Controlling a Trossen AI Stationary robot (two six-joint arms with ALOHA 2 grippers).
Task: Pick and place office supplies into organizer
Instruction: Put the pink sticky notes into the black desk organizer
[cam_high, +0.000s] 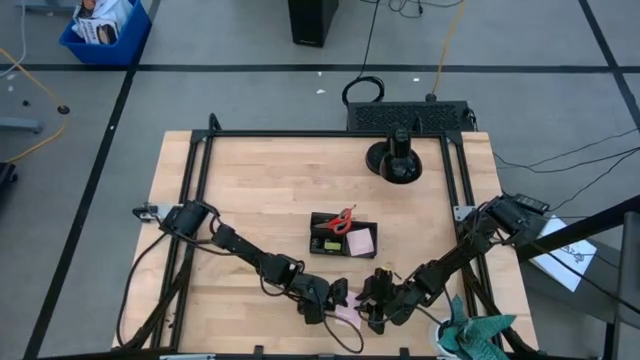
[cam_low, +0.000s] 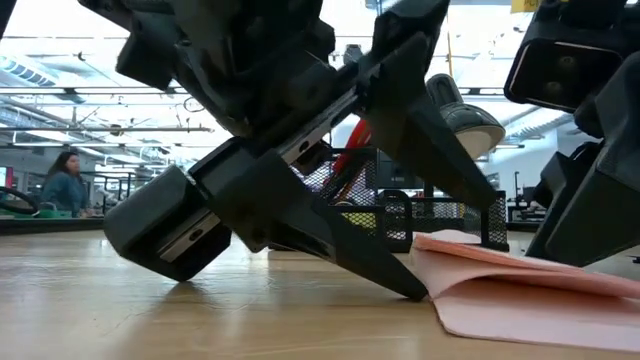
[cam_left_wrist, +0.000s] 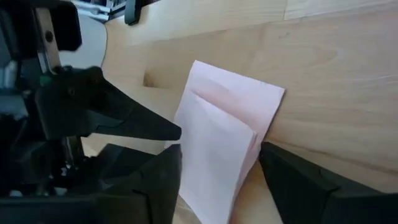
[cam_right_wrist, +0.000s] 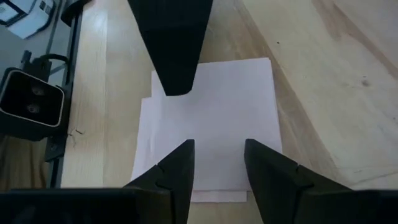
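Pink sticky pad (cam_left_wrist: 224, 146) lying flat near the table's (cam_high: 250, 200) front edge, top sheets lifted, left gripper (cam_left_wrist: 217, 165) parted astride it, right gripper (cam_right_wrist: 219, 163) parted above it, organizer (cam_high: 342, 238) at table centre, scissors (cam_high: 343, 218) inside, handles pointing away.

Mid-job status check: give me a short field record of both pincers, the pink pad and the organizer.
left pincer: open, fingers either side of the pink pad's edge
right pincer: open, low over the same pad
pink pad: flat on the table near its front edge, sheets slightly fanned, not lifted
organizer: mid-table, holds red scissors and another pink pad
green cloth: front right corner
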